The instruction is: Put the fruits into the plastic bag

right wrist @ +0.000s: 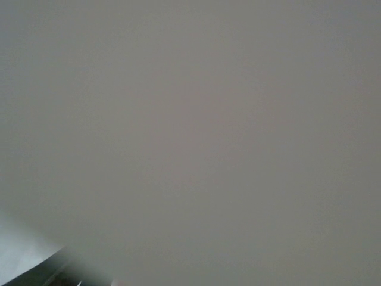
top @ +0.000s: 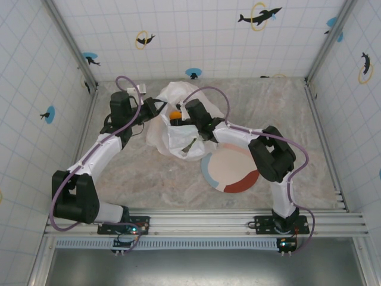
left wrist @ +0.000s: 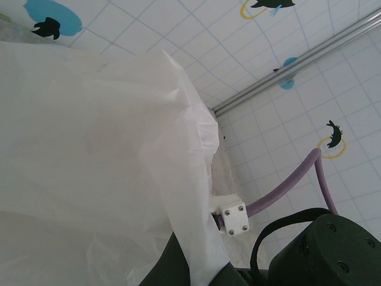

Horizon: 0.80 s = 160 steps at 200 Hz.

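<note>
Bag (top: 168, 138) at 11 o'clock of plate (top: 229, 167): thin, floppy, slippery. L gripper (top: 156, 111) pinched shut on its rim, prob best hold. Orange (top: 175, 114) at bag mouth by R gripper (top: 183, 118), can't tell if open.

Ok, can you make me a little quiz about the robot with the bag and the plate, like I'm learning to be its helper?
1. True or false: the plate is all one colour.
2. What colour is the fruit next to the right claw? A green, B orange, C purple.
3. Which claw is pinched on the edge of the plastic bag, holding it up?
Key: 1 false, it is pink, grey and red. 2 B. 3 the left claw.
</note>
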Tool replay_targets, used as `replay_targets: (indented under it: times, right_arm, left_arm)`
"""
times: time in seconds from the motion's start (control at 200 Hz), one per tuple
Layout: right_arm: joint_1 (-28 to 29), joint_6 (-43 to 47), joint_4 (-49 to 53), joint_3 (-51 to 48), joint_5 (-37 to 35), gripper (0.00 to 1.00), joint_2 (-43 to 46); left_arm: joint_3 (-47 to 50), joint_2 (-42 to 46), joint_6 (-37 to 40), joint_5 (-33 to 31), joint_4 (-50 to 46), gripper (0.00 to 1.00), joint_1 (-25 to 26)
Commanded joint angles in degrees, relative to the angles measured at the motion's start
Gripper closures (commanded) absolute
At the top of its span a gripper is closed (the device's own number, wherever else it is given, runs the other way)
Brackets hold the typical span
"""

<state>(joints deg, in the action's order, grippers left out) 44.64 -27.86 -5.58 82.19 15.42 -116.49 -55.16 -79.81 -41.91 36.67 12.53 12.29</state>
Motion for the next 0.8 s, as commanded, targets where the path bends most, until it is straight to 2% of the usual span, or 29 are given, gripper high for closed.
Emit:
replay_targets:
  times: [0.0, 0.43, 0.796]
  right_arm:
    - [-0.2, 1.4, 2.7, 1.7, -0.3, 0.25, 3.2]
    - [-2.2, 5.3, 5.1, -5.6, -2.3, 0.25, 12.6]
    - [-3.2, 15.2, 13.3, -12.7, -15.1, 0.26, 26.5]
  left_arm:
    - [0.3, 0.1, 0.0, 0.0, 1.1, 1.00, -0.4]
    - [0.0, -0.3, 0.8, -1.5, -0.7, 1.00, -0.6]
    - [-0.2, -0.6, 1.3, -2.6, -1.5, 1.00, -0.9]
